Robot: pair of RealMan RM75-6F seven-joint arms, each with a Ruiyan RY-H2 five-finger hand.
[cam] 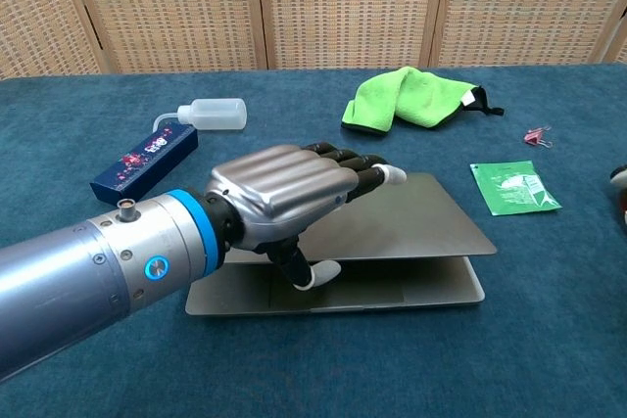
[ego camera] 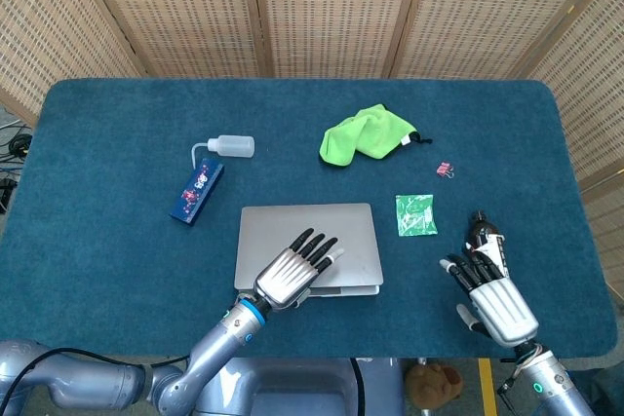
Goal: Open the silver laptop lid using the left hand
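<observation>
The silver laptop (ego camera: 336, 241) lies near the table's front edge. In the chest view its lid (cam: 421, 217) stands a little above the base (cam: 392, 289), hinged at the far side. My left hand (cam: 284, 198) grips the lid's front edge, with fingers (cam: 367, 175) flat on top and the thumb (cam: 315, 271) underneath in the gap. In the head view the left hand (ego camera: 292, 272) covers the laptop's front middle. My right hand (ego camera: 492, 301) hovers at the front right with fingers spread, holding nothing.
A dark bottle (ego camera: 482, 229) lies just behind the right hand, mostly hidden by it. Further back lie a green packet (ego camera: 415, 213), a pink clip (ego camera: 445, 170), a green cloth (ego camera: 366, 133), a white squeeze bottle (ego camera: 232, 146) and a blue box (ego camera: 196, 192).
</observation>
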